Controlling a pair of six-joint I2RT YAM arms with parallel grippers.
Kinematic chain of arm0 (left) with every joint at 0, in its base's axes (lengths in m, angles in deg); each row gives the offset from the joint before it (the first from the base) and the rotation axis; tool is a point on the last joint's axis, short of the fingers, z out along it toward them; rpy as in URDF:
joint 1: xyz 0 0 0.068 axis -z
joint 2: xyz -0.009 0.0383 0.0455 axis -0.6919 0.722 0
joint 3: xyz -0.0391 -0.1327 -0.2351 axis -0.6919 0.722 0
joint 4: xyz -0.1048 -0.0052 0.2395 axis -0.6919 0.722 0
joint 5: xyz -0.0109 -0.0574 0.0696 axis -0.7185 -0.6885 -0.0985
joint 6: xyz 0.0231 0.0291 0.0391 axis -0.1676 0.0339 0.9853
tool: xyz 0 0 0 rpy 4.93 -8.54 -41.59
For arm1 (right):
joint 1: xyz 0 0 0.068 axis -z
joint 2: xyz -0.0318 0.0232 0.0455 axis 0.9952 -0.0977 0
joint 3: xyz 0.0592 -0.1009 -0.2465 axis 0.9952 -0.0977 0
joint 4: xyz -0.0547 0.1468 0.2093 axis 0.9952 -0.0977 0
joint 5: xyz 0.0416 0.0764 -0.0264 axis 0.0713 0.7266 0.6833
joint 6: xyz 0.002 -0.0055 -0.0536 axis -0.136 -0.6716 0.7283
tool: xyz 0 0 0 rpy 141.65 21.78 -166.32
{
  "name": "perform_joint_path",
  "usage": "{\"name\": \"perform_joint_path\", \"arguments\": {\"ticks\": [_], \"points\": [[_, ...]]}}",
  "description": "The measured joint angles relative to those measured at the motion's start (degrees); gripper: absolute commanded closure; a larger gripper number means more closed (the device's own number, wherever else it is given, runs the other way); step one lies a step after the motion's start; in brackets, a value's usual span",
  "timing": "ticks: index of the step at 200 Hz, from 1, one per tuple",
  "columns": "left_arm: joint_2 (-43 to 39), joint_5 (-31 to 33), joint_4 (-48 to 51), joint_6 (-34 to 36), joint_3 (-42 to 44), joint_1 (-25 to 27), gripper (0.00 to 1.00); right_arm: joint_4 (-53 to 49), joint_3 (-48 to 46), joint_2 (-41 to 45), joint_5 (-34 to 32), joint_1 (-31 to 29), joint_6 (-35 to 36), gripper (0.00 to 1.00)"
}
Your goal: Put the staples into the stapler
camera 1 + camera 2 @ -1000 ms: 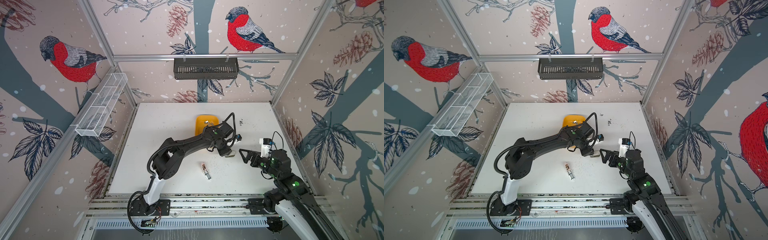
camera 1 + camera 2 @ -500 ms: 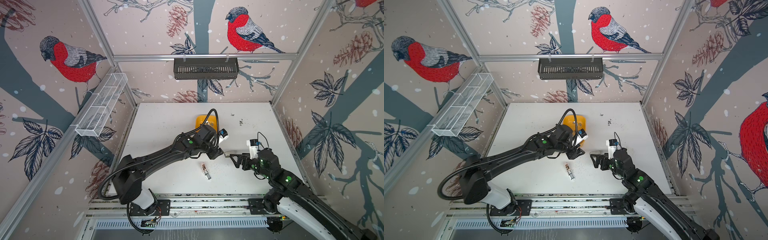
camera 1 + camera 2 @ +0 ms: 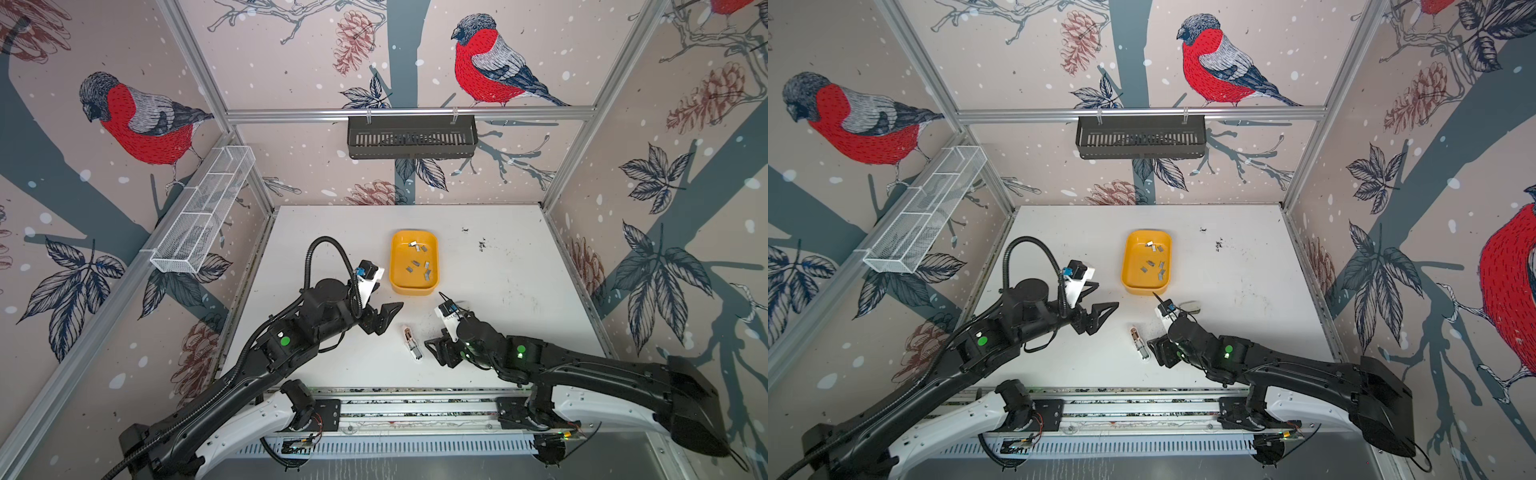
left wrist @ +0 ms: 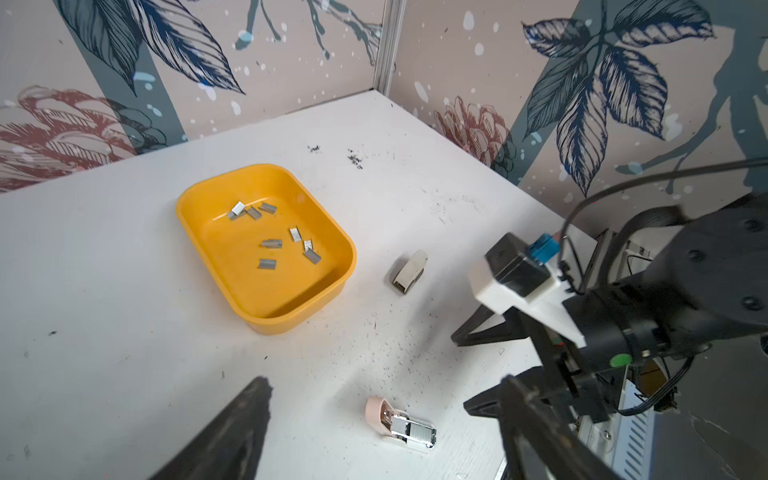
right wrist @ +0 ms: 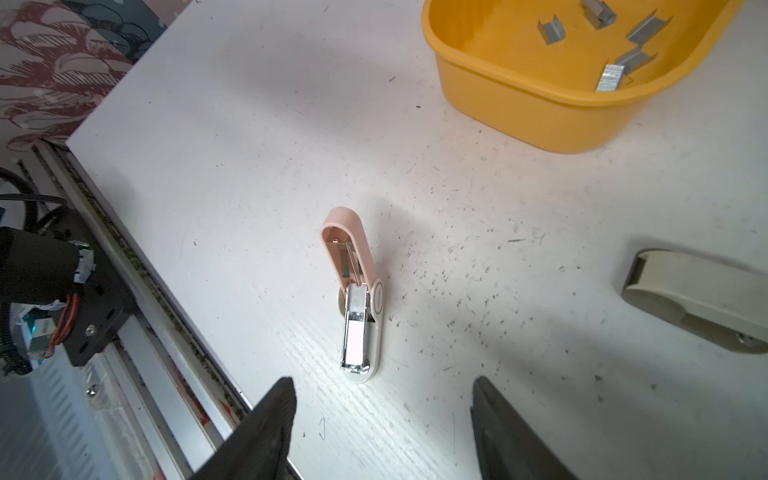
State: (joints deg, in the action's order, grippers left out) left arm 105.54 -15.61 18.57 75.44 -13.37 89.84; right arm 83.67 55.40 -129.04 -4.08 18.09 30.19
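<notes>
The stapler is a small pink one, lying flipped open on the white table with its metal magazine exposed. Several grey staples are scattered in a yellow tray behind it. My left gripper hovers open and empty, left of the stapler. Just to the right of the stapler's front end, my right gripper is open with nothing between its fingers.
A second, cream stapler lies shut on the table by the tray's front right corner. Tiny loose staple bits litter the table. A black basket and a wire rack hang on the walls.
My left gripper opened, let go of the cream stapler and drew back to the left. My right gripper swung left to the pink stapler, its jaws narrowing.
</notes>
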Motion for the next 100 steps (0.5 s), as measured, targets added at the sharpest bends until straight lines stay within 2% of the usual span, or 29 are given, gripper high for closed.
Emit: {"name": "perform_joint_path", "arguments": {"ticks": [42, 100], "points": [[-5.16, -1.53, 0.11, 0.76, 4.57, -0.11, 0.03, 4.17, 0.39, -9.31, -0.96, -2.97, -0.04, 0.44], [-7.52, -1.75, 0.63, 2.16, 7.02, -0.13, 0.03, 5.07, 2.14, -15.85, -2.25, -5.35, -0.17, 0.49]]}}
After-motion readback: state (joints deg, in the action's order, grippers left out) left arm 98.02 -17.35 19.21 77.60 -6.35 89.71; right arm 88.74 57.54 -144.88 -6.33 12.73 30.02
